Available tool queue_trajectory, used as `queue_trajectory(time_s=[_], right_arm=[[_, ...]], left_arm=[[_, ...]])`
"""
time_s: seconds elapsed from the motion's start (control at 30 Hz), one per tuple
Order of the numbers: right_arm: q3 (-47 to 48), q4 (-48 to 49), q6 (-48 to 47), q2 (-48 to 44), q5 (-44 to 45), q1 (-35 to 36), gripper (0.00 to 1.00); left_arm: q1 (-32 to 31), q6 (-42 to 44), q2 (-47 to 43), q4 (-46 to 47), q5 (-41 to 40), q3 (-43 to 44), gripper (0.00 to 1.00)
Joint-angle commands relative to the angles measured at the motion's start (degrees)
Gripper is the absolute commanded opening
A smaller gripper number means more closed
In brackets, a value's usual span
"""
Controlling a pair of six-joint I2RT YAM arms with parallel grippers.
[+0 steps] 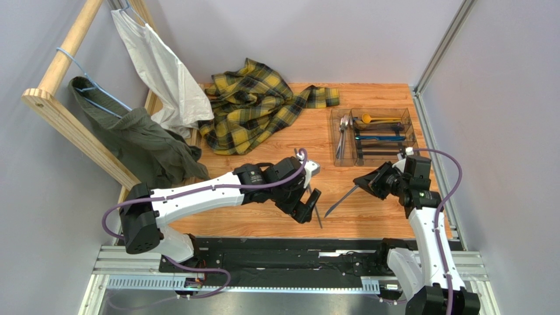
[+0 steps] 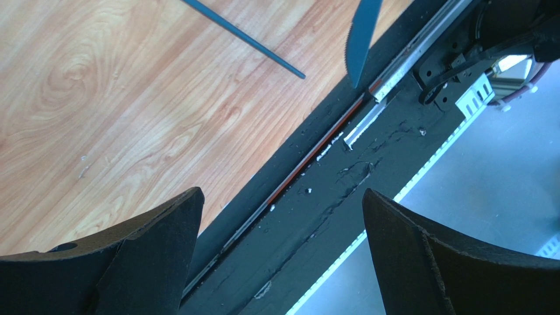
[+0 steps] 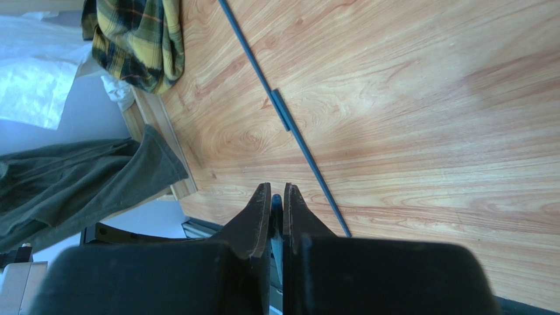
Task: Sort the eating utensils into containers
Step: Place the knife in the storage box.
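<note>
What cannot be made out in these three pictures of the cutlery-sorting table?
1. Clear compartmented plastic tray: in the top view its cutlery is too small to count; outside both wrist views.
2. Dark grey metal knife: handle hidden inside the shut right gripper; the right wrist view shows only a sliver between the fingers.
3. Thin dark stick: one end cut off by the top edge in both wrist views.

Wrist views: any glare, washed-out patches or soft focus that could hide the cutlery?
Left wrist: the table, stick and knife are sharp; the left gripper is a near-black silhouette. Right wrist: the white cloth is washed out, a faint shadow lies on the table, the stick is crisp.
</note>
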Motion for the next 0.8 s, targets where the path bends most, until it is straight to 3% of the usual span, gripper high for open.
queue_trajectory(time_s=[0.0, 0.47, 0.77], right_arm=[[7.5, 1.6, 0.3, 2.5, 4.2, 0.0, 0.00], [24.5, 6.8, 1.5, 20.7, 12.5, -2.0, 0.00], [30.1, 13.7, 5.8, 31.4, 13.6, -10.4, 0.00]], left_arm=[[3.2, 2.2, -1.3, 3.2, 3.6, 1.6, 0.99], [8.2, 6.6, 3.5, 3.1, 5.7, 7.9, 0.98], [8.7, 7.9, 3.9, 4.4, 7.0, 4.7, 0.98]])
